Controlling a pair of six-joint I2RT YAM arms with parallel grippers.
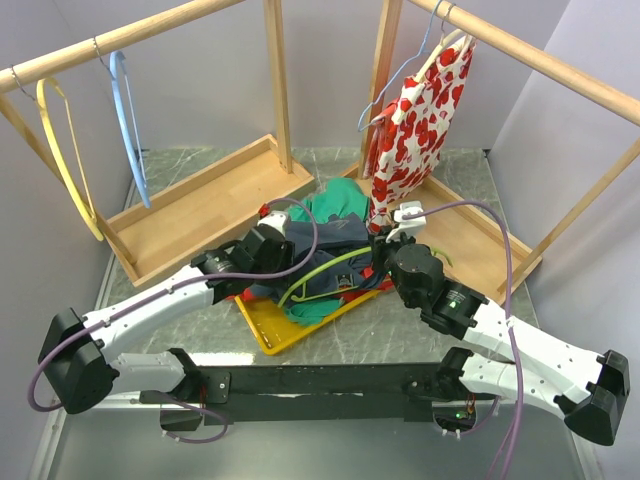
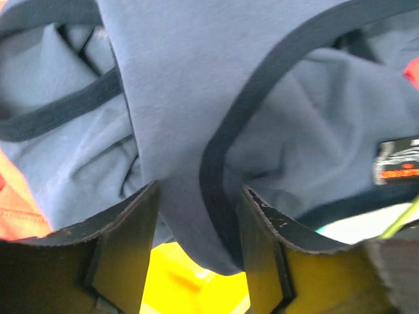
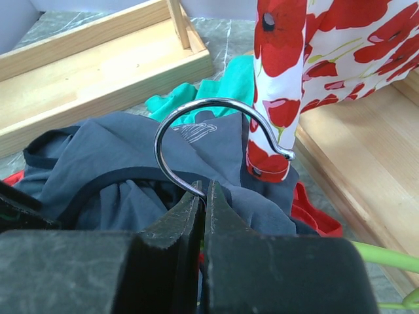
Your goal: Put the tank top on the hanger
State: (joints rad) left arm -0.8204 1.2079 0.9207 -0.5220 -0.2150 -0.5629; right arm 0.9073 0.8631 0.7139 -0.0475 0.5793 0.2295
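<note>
The dark navy tank top (image 1: 338, 248) lies bunched on a pile of clothes in the middle of the table. The lime-green hanger (image 1: 318, 268) curves across its front. My left gripper (image 1: 283, 250) is at the pile's left side. In the left wrist view its jaws (image 2: 196, 222) are closing on a fold of the tank top (image 2: 183, 98), above the yellow tray; the orange-marked label (image 2: 396, 163) shows at the right. My right gripper (image 1: 388, 250) is at the pile's right. In its wrist view it (image 3: 201, 190) is shut on the hanger's metal hook (image 3: 196, 108), over the tank top (image 3: 98, 163).
A yellow tray (image 1: 262, 325) holds the pile, with a green garment (image 1: 335, 200) and a red garment (image 3: 317, 212). A white cloth with red flowers (image 1: 420, 130) hangs on the right wooden rack. A blue hanger (image 1: 128, 130) and a yellow hanger (image 1: 65, 150) hang on the left rack.
</note>
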